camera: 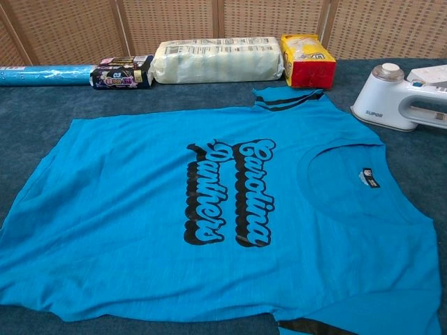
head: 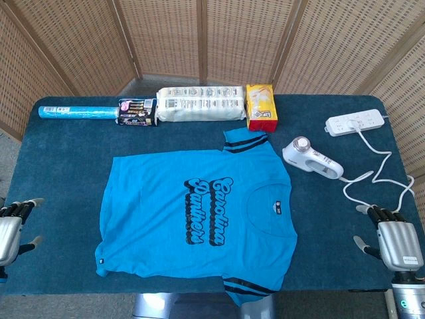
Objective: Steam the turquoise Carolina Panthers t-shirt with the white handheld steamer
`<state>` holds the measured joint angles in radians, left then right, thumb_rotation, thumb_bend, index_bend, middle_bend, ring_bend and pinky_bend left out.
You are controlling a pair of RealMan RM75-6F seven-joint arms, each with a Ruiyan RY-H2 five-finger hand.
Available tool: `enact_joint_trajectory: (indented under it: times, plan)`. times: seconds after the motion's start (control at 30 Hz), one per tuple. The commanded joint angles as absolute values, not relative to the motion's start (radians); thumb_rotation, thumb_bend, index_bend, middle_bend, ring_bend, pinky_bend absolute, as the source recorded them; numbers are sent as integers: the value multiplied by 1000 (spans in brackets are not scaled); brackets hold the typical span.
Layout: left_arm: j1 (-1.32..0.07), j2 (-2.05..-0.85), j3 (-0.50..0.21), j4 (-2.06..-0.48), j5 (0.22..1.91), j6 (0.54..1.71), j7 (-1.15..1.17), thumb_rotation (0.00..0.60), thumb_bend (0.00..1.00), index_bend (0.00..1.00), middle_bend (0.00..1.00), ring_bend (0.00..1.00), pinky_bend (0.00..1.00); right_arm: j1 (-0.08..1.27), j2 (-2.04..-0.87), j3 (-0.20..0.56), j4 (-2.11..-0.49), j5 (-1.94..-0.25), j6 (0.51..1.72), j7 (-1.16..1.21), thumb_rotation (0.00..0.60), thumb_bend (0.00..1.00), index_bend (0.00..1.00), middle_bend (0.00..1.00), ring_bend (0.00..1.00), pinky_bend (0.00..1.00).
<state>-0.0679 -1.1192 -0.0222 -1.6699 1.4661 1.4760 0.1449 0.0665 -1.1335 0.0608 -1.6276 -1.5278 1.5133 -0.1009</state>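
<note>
The turquoise t-shirt (head: pixel 192 216) lies flat in the middle of the blue tabletop (head: pixel 60 156), collar to the right, its black script reading "Carolina Panthers". The white steamer (head: pixel 311 159) — marked "SUPOR" in the chest view — stands on its flat base just right of the shirt, its cord (head: pixel 378 166) running to a white power strip (head: pixel 355 123) at the far right. Both hands hang at the near edge, left hand (head: pixel 12 229) and right hand (head: pixel 393 242), fingers apart and grasping nothing. Along the far edge lie a blue roll (head: pixel 76 112), a dark packet (head: pixel 137 112), a white pack (head: pixel 199 104) and a yellow-red pack (head: pixel 261 106) — their print too small to read.
</note>
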Motion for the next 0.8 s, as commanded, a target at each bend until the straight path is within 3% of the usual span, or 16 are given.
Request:
enact_joint_trajectory:
  times: [0.03,0.5,0.8]
  plan:
    - [-70,-1121,-21,-1670,1467,1471,146,600,93,225,332,289,347,66,-1134,60,-1627,-1528,1513,-99,594,231,307,380,400,385]
    - [-63,-1115,-15,-1679,1466,1474,150,600,94,225,332,288,347,66,-1141,57,-1619,-1537,1515,-85,594,231,304,380,399,385]
    - [-74,-1104,10,-1691,1457,1413,158,600,94,224,323,275,308,83,-1156,65,-1632,-1543,1503,-102,593,231,302,380,400,386]
